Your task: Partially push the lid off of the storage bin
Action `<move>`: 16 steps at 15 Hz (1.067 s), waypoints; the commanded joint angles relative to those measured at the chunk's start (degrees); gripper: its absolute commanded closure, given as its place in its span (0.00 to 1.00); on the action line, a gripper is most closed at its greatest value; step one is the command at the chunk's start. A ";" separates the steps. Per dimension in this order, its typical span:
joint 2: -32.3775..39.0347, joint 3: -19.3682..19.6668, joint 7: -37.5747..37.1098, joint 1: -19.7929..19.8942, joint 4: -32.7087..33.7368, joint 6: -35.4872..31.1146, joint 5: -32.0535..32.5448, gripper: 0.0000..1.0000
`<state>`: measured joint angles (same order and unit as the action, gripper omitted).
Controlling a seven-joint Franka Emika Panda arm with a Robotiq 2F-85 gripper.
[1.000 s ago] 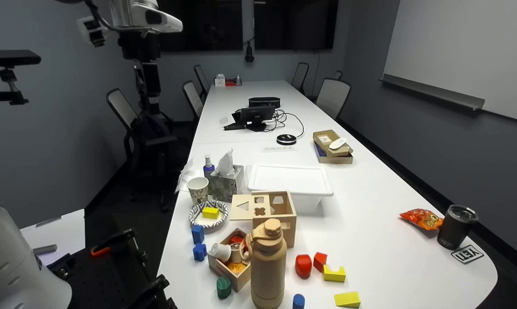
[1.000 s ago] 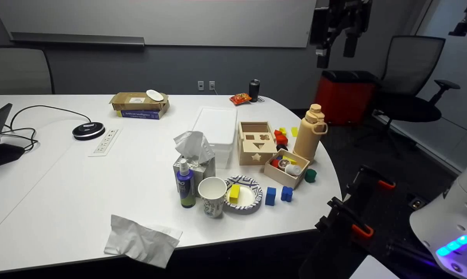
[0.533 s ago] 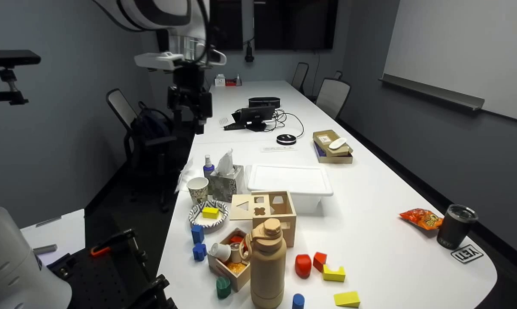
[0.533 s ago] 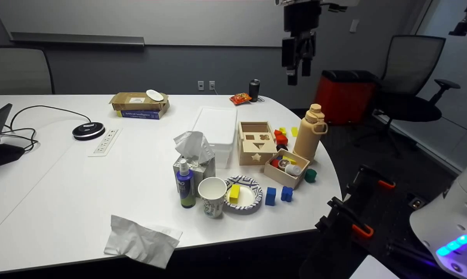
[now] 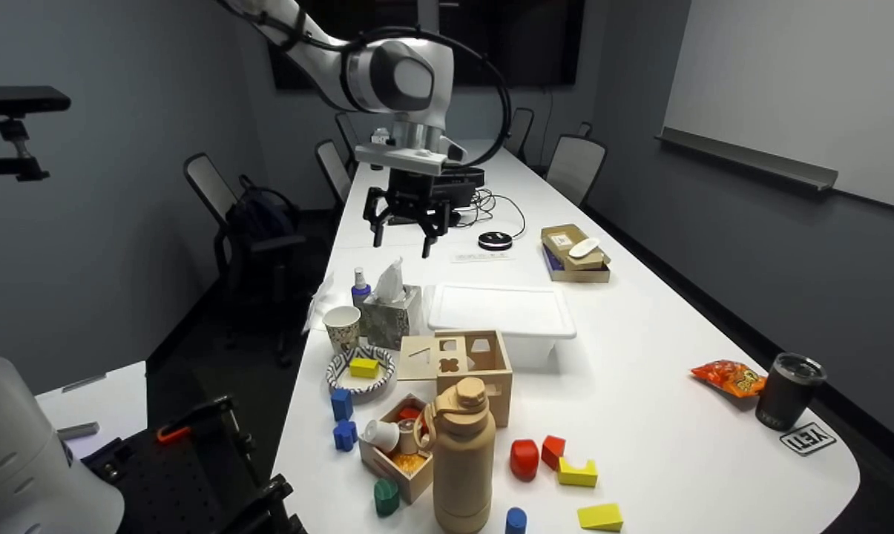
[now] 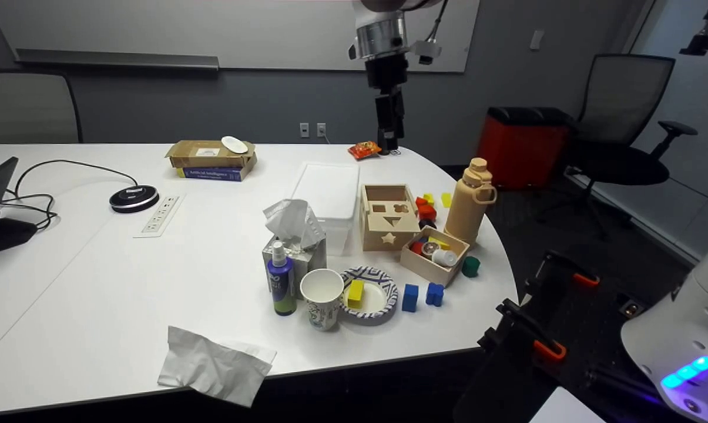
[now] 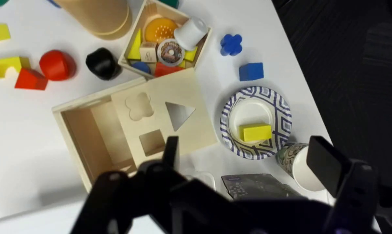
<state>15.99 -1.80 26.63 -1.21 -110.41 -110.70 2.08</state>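
The white lid [image 5: 501, 310] lies flat on top of the storage bin [image 5: 530, 352], a low translucent box. The lid [image 6: 330, 188] and the bin [image 6: 335, 235] show in both exterior views. In the wrist view part of the lid [image 7: 36, 221] shows at the lower left, cut off by the frame and partly hidden by the gripper. My gripper [image 5: 403, 246] is open and empty, well above the table. It also shows seen edge-on in an exterior view [image 6: 389, 144]. In the wrist view the gripper [image 7: 244, 148] has its fingers wide apart, with nothing between the pads.
A tissue box [image 5: 392, 319] stands against the bin's side, with a spray bottle [image 6: 281, 279] and paper cup [image 6: 322, 296] near it. A wooden shape box [image 6: 389, 217] stands beside the bin. A patterned plate [image 7: 256, 122] and tall tan bottle [image 5: 464, 460] stand further along.
My arm has swung in over the table and come lower, and the gripper has turned. It is now above the tissue box area. The lid, bin and other objects have not moved.
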 commanded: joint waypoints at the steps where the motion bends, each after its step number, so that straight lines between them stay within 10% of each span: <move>1: 13.28 -1.43 4.16 0.51 14.63 1.39 2.56 0.00; 9: 33.03 -4.31 3.04 -0.64 35.98 -1.29 3.42 0.00; 16: 35.93 -3.00 -0.76 -3.50 33.83 -13.48 7.76 0.00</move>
<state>51.70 -5.71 28.55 -3.28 -75.43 -120.58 7.40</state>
